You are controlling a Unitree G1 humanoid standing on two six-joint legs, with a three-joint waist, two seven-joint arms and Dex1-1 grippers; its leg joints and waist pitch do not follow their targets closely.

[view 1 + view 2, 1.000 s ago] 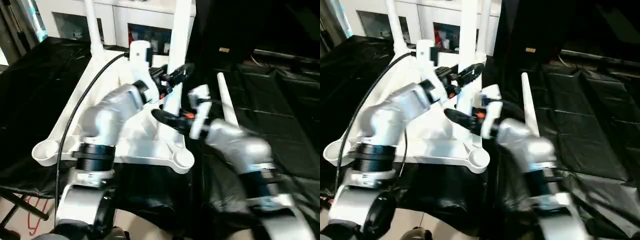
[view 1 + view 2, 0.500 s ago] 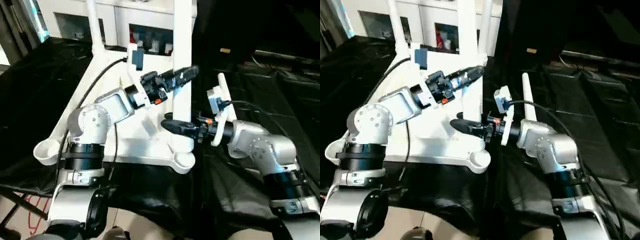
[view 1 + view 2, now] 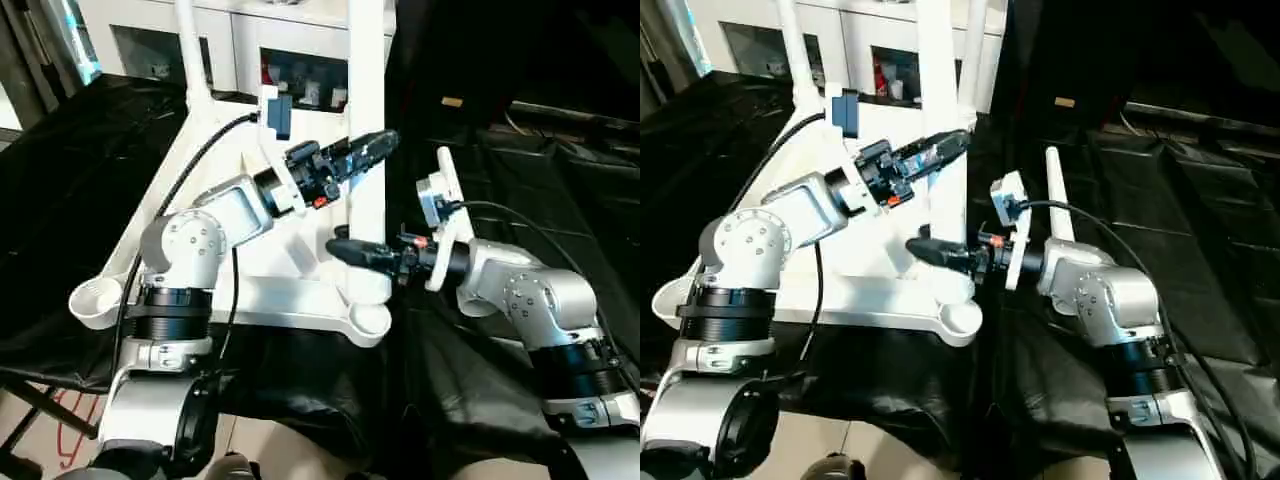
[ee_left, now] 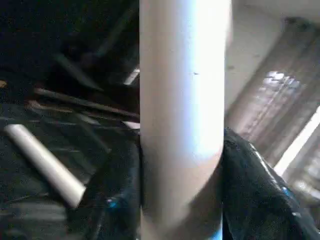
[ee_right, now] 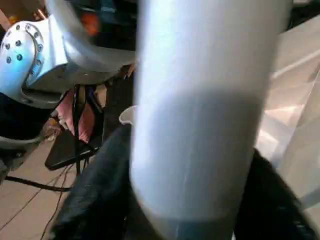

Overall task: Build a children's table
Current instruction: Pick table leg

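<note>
Two silver arms of mine reach out over the black-draped desk (image 3: 90, 180), where the children's table (image 3: 300, 290) lies upside down with its ribbed underside up. Two legs stand upright in its corner sockets; a third leg (image 3: 367, 150), held above its socket, rises right between my grippers. The left gripper (image 3: 372, 148) comes at that leg partway up its length, and in the left wrist view its black fingers (image 4: 117, 200) sit on either side of the white tube, touching it, so I read it as clamped on the leg. The right gripper (image 3: 345, 250) meets the same leg lower down, just above its socket; in the right wrist view its fingers (image 5: 95, 195) flank the tube closely, but I cannot tell whether they actually press on it. Past the right gripper, a loose fourth leg (image 3: 1058, 215) lies flat on the black cover. The near corner socket (image 3: 92, 298), well to the left of my left gripper, is empty.
</note>
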